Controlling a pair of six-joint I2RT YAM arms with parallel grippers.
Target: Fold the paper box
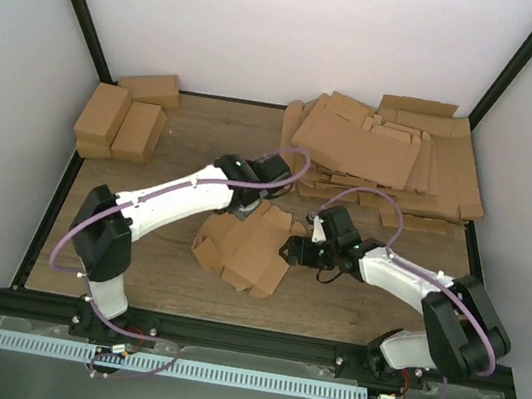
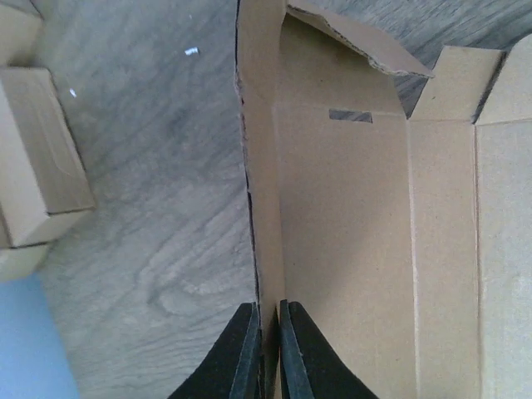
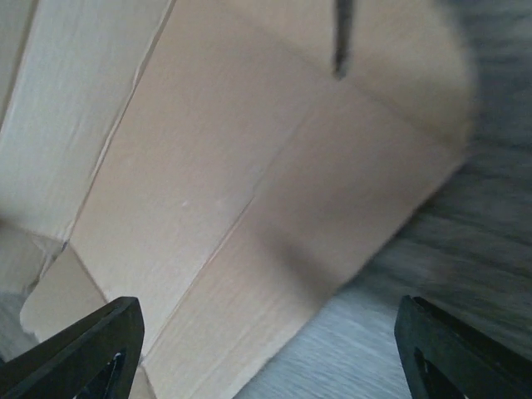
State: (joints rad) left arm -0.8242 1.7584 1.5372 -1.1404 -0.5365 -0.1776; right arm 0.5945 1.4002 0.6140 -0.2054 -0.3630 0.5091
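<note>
Near flat stack (image 1: pixel 385 150), left pincer (image 2: pixel 268 309) tight on paper box (image 2: pixel 349 241), right pincer (image 3: pixel 266 309) apparently agape.

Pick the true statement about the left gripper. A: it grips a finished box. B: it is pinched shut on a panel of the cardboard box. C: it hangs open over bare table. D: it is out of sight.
B: the left wrist view shows the left gripper closed tight on a panel edge of the cardboard box.

text: none legible; labels: none; brands: none; numbers: none; signs: none
</note>
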